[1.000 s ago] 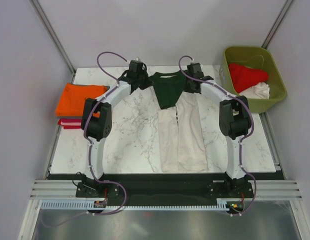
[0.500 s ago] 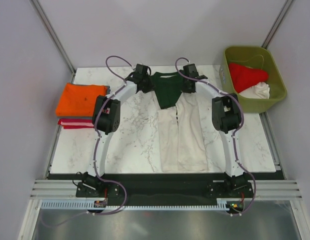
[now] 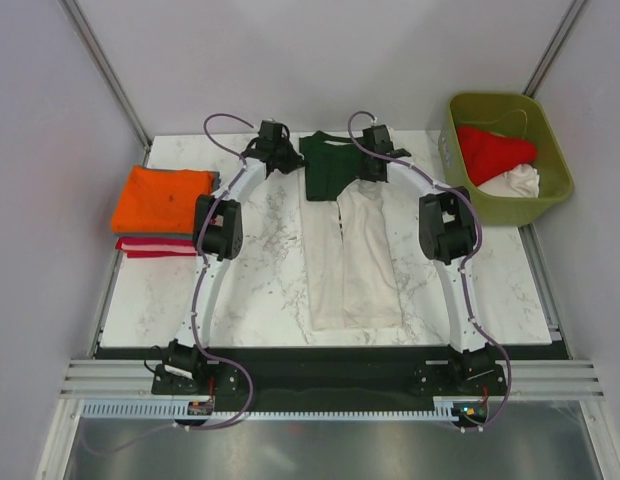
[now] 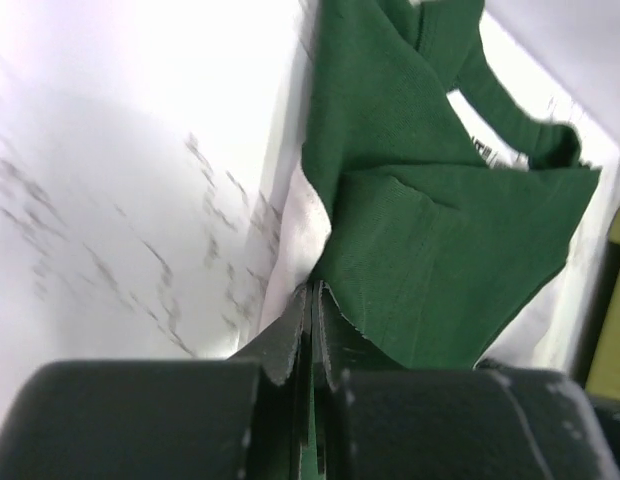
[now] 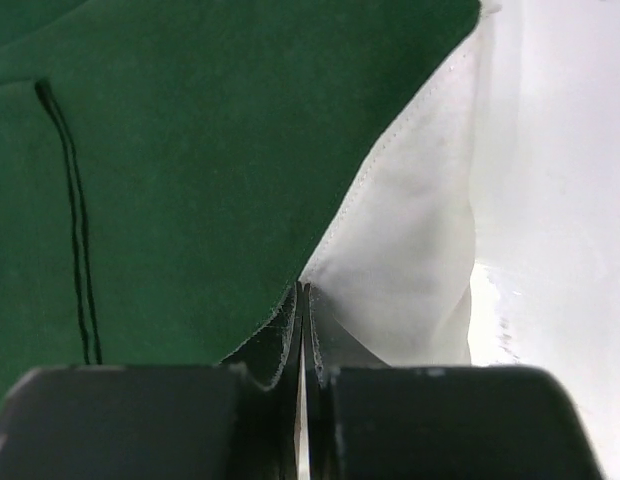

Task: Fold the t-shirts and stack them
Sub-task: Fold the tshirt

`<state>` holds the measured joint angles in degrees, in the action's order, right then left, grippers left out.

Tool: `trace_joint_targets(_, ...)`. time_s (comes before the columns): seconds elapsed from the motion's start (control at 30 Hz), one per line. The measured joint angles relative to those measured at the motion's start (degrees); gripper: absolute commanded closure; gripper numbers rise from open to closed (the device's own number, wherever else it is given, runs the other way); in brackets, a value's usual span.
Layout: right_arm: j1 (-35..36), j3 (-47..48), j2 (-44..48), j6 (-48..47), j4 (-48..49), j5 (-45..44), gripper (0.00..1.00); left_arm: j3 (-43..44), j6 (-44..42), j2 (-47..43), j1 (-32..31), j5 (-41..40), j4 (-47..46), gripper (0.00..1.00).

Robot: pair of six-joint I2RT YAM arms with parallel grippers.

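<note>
Firmly the left gripper [image 4: 312,300] and the right gripper [image 5: 302,300] are clenched on the green shoulders of the cream t-shirt [image 3: 355,265], which is laid lengthwise at the middle of the table [image 3: 260,270], collar by the far edge. Pulling the shirt straight seems in hand; next, both grippers should let go, then grip again for the fold.

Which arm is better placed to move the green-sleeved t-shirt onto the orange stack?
Probably left: left gripper and right gripper both pinch the t-shirt, but left sits nearer the orange stack.
</note>
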<state>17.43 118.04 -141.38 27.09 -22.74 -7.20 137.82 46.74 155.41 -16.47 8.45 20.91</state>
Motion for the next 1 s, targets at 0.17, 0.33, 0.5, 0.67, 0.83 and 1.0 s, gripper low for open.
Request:
trace_joint_targets(0.17, 0.59, 0.74, -0.39, 0.63, 0.15, 1.7, 0.72, 1.84, 1.25, 1.36, 2.05, 2.56, -0.26, 0.98)
trace_joint_targets(0.33, 0.92, -4.2, 3.21, 0.57, 0.98, 3.04, 0.58, -3.69, 1.11, -1.62, 2.86, 4.35, -2.05, 0.89)
trace_joint_targets(0.5, 1.4, -24.26, 18.43, 0.94, 4.94, 3.63, 0.54, -20.96, -1.64, -13.6, 2.8, 7.43, -3.32, 0.61)
trace_joint_targets(0.67, 4.66, -45.66, 39.71, 1.86, 8.28, 1.95, 0.48, -50.21, -5.03, -38.34, 0.31, 6.21, -5.84, 0.4)
trace_joint_targets(0.83, 11.02, -61.4, 55.19, 2.99, 8.15, -0.04, 0.49, -77.13, -5.75, -65.79, -3.41, 5.51, -12.41, 0.37)
trace_joint_targets(1.0, 13.42, -73.57, 61.81, 6.47, 2.21, -2.38, 0.5, -96.21, -5.18, -80.43, -6.64, 4.17, -13.99, 0.36)
